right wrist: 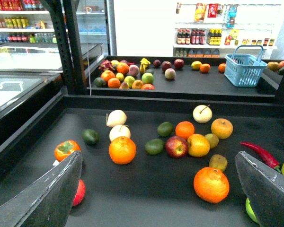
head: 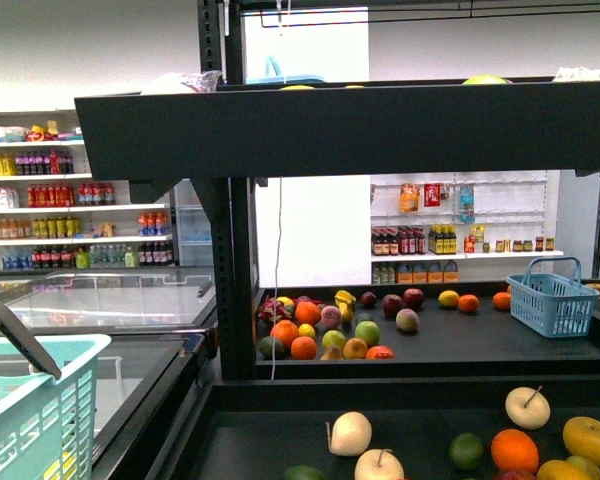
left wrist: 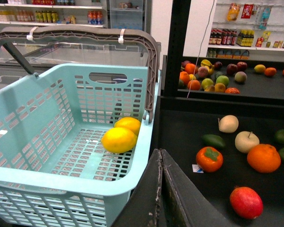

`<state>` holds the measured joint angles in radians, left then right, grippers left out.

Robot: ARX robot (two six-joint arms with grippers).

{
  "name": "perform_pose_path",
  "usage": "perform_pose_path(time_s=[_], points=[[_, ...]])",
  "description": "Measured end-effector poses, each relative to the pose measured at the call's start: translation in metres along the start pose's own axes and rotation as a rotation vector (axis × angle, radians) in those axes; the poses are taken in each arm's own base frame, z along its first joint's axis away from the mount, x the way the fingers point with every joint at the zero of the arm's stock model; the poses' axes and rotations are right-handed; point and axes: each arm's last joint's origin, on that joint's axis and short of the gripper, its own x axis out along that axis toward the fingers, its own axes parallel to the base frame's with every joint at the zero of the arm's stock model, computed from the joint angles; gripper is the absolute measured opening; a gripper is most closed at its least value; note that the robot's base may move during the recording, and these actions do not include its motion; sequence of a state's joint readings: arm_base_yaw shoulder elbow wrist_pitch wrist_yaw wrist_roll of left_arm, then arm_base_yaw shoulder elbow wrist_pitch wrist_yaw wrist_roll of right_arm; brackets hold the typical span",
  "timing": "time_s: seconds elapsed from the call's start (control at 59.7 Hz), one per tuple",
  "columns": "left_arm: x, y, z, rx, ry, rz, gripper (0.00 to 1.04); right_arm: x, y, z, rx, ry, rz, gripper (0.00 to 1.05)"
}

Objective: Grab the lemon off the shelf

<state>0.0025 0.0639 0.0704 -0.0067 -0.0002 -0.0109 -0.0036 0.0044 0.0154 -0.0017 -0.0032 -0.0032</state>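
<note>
Two bright-yellow oval fruits, the lemon (left wrist: 119, 140) and a second one (left wrist: 128, 124) behind it, lie in the teal basket (left wrist: 47, 142). My left gripper (left wrist: 160, 152) is shut and empty, its tips over the basket's near corner at the edge of the black shelf (left wrist: 180, 137). My right gripper (right wrist: 161, 189) is open and empty above the shelf's lower tray (right wrist: 146, 194), with an orange (right wrist: 211, 184) between its fingers (right wrist: 47, 194). Orange-yellow round fruits (right wrist: 198, 144) lie further in. Neither arm shows in the front view, only the shelf (head: 238, 290) and the basket (head: 30, 410).
The lower tray holds apples (right wrist: 202, 113), oranges (right wrist: 122, 150), limes (right wrist: 154, 146), a persimmon (right wrist: 65, 149) and a red chilli (right wrist: 260, 152). A farther tray has a fruit pile (head: 325, 330) and a blue basket (head: 552, 295). An upper tray (head: 340, 125) overhangs. Freezer cases (head: 100, 300) stand to the left.
</note>
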Motion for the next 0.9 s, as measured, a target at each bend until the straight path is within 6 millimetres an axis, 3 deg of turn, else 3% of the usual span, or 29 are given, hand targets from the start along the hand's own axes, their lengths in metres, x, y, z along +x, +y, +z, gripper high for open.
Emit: perform_pose_path(time_s=[0.201, 0.285, 0.486, 0.905], points=[[0.0, 0.0, -0.004, 0.0, -0.001, 0.0, 0.03, 0.0, 0.0, 0.0, 0.0, 0.0, 0.0, 0.97], [0.0, 0.0, -0.015, 0.0, 0.001, 0.0, 0.03, 0.0, 0.0, 0.0, 0.0, 0.0, 0.0, 0.97], [-0.001, 0.0, -0.015, 0.0, -0.004, 0.0, 0.03, 0.0, 0.0, 0.0, 0.0, 0.0, 0.0, 0.97], [-0.001, 0.0, -0.015, 0.0, -0.004, 0.0, 0.89, 0.0, 0.0, 0.0, 0.0, 0.0, 0.0, 0.97]])
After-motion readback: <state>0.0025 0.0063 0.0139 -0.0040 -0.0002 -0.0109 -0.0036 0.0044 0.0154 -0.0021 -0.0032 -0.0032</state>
